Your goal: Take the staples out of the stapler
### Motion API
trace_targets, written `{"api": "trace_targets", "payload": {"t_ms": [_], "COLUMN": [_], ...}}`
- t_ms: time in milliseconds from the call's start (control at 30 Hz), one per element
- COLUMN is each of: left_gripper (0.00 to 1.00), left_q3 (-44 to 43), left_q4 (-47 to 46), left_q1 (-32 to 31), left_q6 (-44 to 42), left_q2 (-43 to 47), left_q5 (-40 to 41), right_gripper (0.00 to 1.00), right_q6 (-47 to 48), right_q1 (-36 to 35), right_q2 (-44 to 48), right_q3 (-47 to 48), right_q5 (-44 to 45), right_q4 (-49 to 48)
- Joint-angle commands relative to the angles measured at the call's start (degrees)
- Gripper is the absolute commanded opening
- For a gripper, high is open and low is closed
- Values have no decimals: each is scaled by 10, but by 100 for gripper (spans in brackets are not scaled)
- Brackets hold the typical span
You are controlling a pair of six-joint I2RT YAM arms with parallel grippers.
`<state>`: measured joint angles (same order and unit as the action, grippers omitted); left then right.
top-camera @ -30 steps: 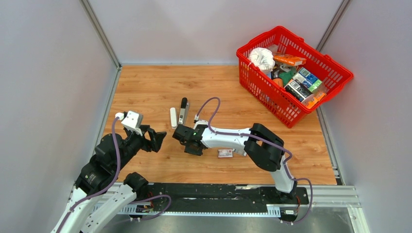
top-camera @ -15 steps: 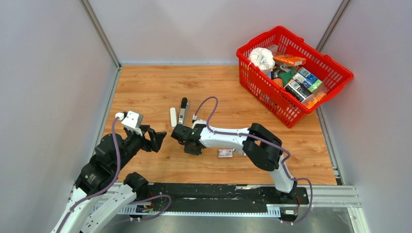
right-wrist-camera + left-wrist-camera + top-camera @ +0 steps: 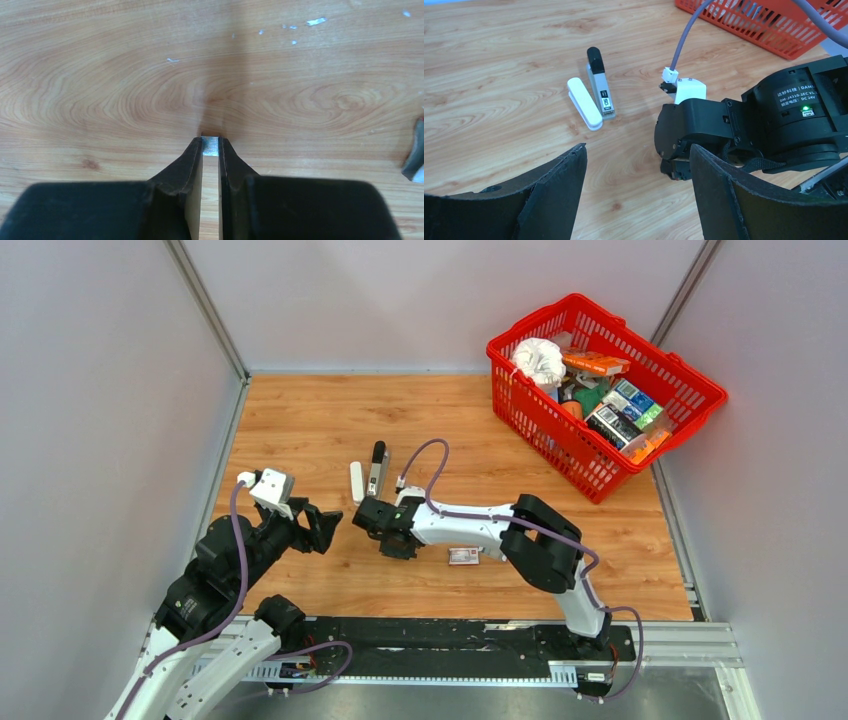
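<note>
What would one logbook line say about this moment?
right gripper: shut on small silver metal staple strip, low over wooden table | left gripper: open, empty | black-and-grey stapler: lying on table

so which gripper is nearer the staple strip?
Right. The right gripper pinches the staple strip between its fingertips; the left gripper hangs open off to its left, not touching it.

This is a robotics lab test cell. Plain grey partition walls [image 3: 100,390] on aluminium posts [image 3: 205,308] box in a wood-grain desk [image 3: 300,420]. Two cabled arms [image 3: 470,525] are bolted to a black base plate [image 3: 450,632] at its near edge. A red basket [image 3: 570,455] of mixed packaged goods sits at the far right.
</note>
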<state>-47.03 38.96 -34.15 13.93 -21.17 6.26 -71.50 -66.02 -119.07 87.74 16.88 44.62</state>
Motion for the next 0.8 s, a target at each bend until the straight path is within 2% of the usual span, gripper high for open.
{"api": "trace_targets", "payload": {"t_ms": [0, 600, 767], "left_gripper": [82, 82, 82], "left_q3": [2, 2, 1], "left_q4": [-1, -3, -2], "left_q1": [-1, -1, -1], "left_q6": [-10, -9, -9], "left_q2": [-3, 0, 1], "left_q5": [-6, -8, -9], "right_gripper": [10, 13, 13], "right_q6": [11, -32, -50], "right_q1": [0, 26, 36], "right_q2": [36, 238, 269], "right_q3": [-27, -176, -222], "right_q5": [35, 104, 114], "right_q4": [28, 85, 98]}}
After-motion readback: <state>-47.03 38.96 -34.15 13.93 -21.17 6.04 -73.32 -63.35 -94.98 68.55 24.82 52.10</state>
